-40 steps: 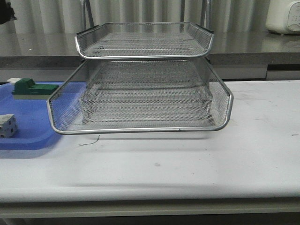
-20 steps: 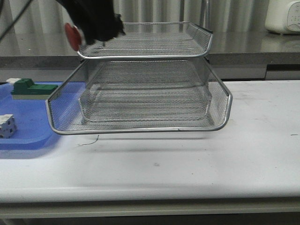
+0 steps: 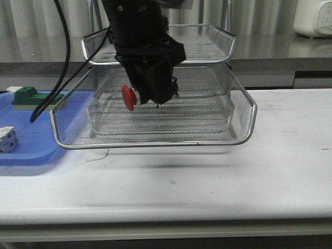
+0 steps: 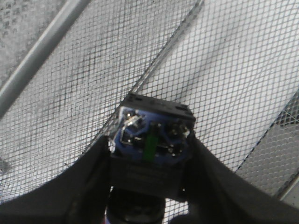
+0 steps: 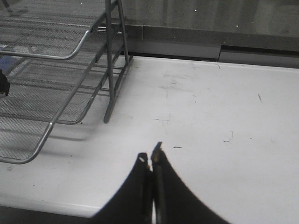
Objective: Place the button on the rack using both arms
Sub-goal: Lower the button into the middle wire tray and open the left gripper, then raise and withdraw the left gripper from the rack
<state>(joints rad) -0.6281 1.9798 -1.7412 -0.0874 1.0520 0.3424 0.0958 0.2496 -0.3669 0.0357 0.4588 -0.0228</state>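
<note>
My left gripper (image 3: 150, 96) is shut on the button (image 3: 128, 97), whose red cap points toward the camera and to the left in the front view. It hangs above the mesh floor of the lower tier of the silver wire rack (image 3: 155, 142). In the left wrist view the button's blue-black rear block (image 4: 152, 140) sits clamped between my black fingers (image 4: 88, 177), with the rack mesh (image 4: 224, 70) close behind it. My right gripper (image 5: 152, 157) is shut and empty above the white table, to the right of the rack (image 5: 46, 93). It does not show in the front view.
A flat blue tray (image 3: 31, 140) lies left of the rack and holds a green-and-beige block (image 3: 32, 97) and a small white block (image 3: 7, 139). The white table (image 3: 207, 187) runs in front and to the right. A grey counter ledge (image 3: 280, 52) crosses behind.
My left arm came in from the upper left with the button and dropped from the top tier's edge down over the lower tier. The rack and the tray stayed put.
</note>
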